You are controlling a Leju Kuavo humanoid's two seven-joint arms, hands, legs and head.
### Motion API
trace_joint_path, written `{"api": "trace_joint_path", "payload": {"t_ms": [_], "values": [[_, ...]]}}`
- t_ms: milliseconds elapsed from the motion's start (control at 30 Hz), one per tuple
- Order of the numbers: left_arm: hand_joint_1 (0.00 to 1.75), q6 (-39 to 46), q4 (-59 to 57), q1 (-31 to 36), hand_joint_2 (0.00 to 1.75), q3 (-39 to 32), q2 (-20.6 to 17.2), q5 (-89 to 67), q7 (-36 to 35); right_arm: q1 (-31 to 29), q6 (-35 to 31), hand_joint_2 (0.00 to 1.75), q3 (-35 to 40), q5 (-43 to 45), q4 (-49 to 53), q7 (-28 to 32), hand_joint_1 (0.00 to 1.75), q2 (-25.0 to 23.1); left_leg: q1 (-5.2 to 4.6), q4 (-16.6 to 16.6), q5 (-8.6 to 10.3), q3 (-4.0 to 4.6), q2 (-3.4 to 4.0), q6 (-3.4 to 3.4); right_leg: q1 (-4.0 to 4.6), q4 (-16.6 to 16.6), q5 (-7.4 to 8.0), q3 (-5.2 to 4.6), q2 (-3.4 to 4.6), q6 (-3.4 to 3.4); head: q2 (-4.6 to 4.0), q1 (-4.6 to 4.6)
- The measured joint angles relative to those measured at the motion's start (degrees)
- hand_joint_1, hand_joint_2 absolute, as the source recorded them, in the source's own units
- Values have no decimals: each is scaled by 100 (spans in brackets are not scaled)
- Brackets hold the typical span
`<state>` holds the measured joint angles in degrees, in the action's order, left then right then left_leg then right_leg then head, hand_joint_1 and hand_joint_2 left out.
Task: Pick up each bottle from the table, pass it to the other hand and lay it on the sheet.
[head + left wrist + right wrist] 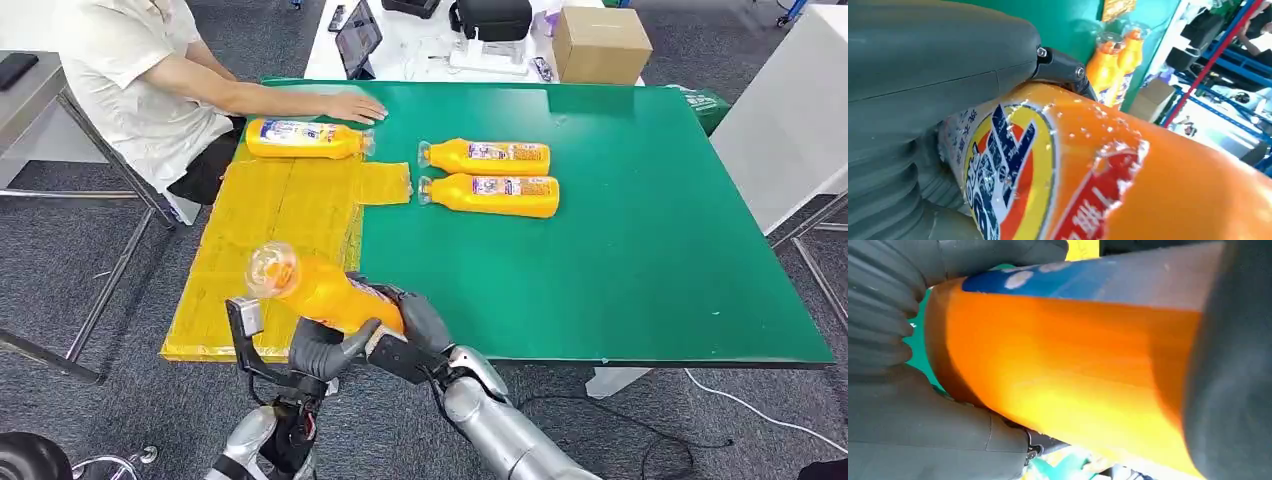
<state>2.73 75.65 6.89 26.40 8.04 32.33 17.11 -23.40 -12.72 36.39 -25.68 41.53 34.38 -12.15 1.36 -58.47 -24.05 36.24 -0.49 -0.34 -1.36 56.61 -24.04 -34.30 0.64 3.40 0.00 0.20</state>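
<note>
Glossy orange plastic bottle (325, 292), probably full, heavy and slippery, is gripped mid-body by both left hand (318, 352) and right hand (415, 325).

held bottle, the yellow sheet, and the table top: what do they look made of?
Held orange bottle: likely glossy plastic; bright highlights, printed wrinkled label, clear cap end.
Yellow sheet: looks like thin plastic film or coated paper, with fold creases.
Table top: smooth, somewhat glossy green surface; some light reflections.
</note>
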Motion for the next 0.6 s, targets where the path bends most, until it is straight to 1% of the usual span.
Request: {"api": "trace_joint_path", "payload": {"t_ms": [267, 600], "values": [[175, -96, 125, -2, 175, -105, -35, 11, 116, -4, 77, 175, 179, 98, -35, 70, 0, -35, 0, 0, 0, 0, 0, 0, 0, 0, 0, 0, 0, 0, 0, 2], [175, -107, 179, -1, 175, -135, -44, 2, 155, -3, 76, 175, 207, 111, -52, 87, 0, -72, 0, 0, 0, 0, 0, 0, 0, 0, 0, 0, 0, 0, 0, 0]]}}
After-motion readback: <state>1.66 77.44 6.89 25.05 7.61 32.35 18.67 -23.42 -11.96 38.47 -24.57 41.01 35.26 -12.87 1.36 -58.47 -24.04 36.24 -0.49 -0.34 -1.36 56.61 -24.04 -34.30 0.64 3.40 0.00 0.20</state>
